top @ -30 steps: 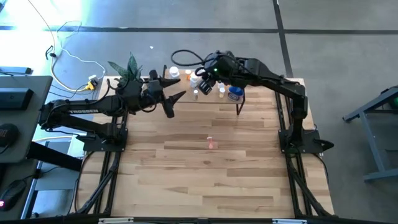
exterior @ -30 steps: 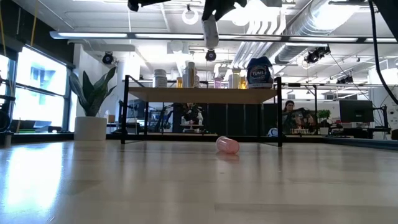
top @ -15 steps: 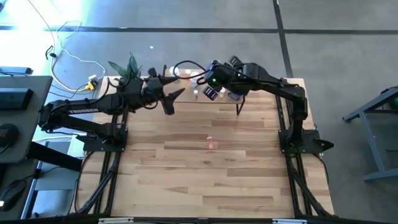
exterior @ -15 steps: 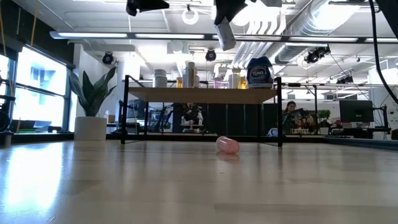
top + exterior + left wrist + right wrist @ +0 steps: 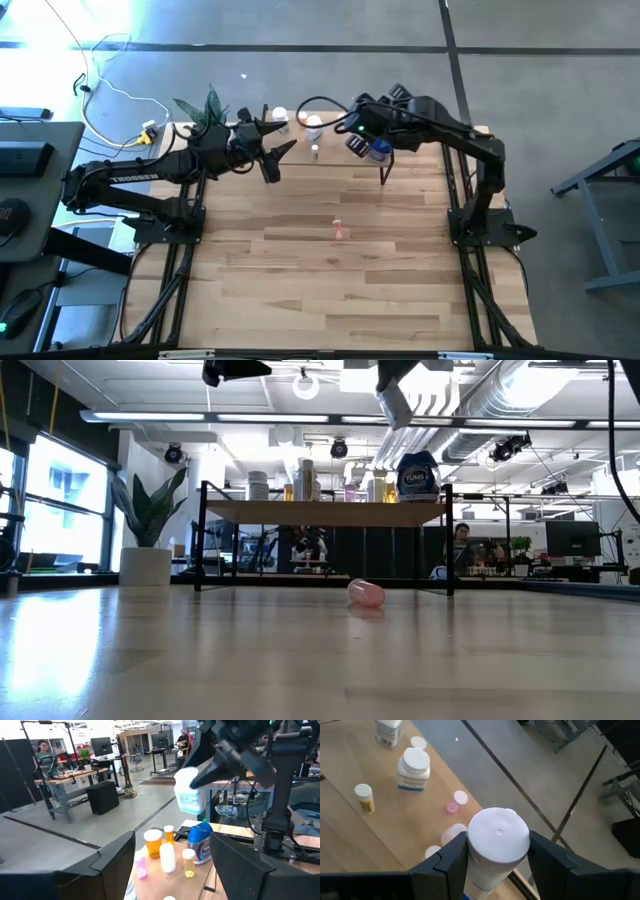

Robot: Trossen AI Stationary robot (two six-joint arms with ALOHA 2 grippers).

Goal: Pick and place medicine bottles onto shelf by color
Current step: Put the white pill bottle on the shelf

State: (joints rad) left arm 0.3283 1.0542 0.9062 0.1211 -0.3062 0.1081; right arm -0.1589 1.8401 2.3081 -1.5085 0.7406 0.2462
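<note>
Behind the wooden table [image 5: 330, 280] an open office with desks and ceiling ducts is showing, and a person is sitting far off beyond the shelf [image 5: 325, 511]. That shelf, a light board on black legs, is standing at the table's far edge, and everything else is placed from it. Most of the bottles [image 5: 167, 851] are standing upright in a cluster on the shelf, white, orange and pink, with a squat blue bottle [image 5: 417, 474] at its right end. One pink bottle [image 5: 366, 593] is lying on its side on the table, in front of the shelf and well apart from it. Above the shelf's right part the right gripper [image 5: 496, 851] is hanging in the air, its fingers clamping a white bottle [image 5: 498, 840] by the sides, cap toward the wrist camera, clear of the board. Near the shelf's left end the left gripper [image 5: 276, 152] is hovering with its jaws spread wide, holding nothing, beside a potted plant [image 5: 148, 525].
</note>
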